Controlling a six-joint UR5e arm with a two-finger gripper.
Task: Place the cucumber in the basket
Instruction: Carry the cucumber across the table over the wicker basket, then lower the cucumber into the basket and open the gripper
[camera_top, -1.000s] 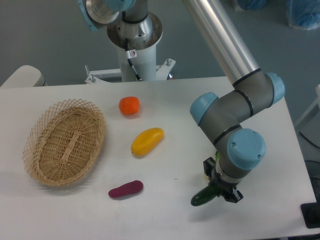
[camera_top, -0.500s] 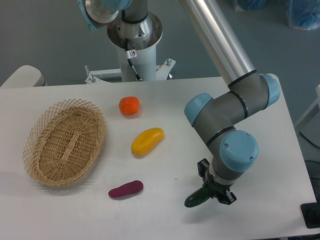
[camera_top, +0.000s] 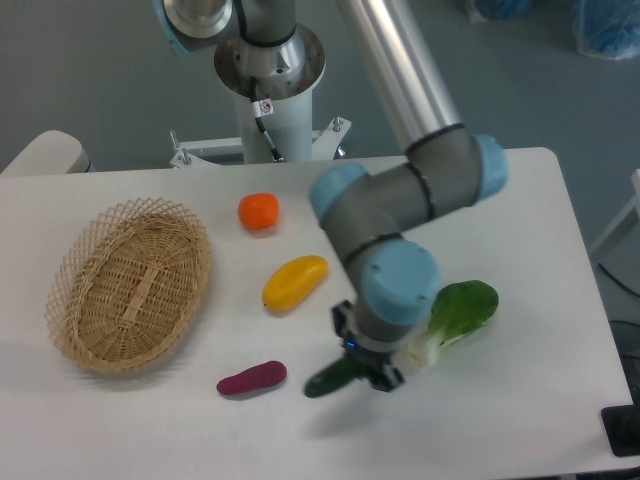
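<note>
- The black two-finger gripper (camera_top: 362, 368) sits under the arm's blue wrist cap, its fingers closed around the slim, dark green glossy cucumber (camera_top: 331, 379); only the cucumber's lower-left end shows, the rest is hidden beneath the wrist and fingers.
- The cucumber is held clear above the table; a faint shadow lies below it.
- The grey and blue robot arm (camera_top: 400, 210) covers part of the white table (camera_top: 540, 400) behind the gripper, and its upper tube is cut off by the top edge.
- Just right of the wrist lies a leafy green bok choy with a white stem (camera_top: 458, 312); its stem end is in plain view beside the wrist.
- Left of the cucumber's tip, near but apart, lies a small purple sweet potato (camera_top: 252, 378).
- Up and left of the gripper rests a smooth yellow oval fruit (camera_top: 294, 282), and beyond it a round orange fruit (camera_top: 259, 211).
- The oval, shallow, light tan woven wicker basket (camera_top: 74, 330) stands at the far left of the table, well apart from the cucumber, with nothing visible inside it.
</note>
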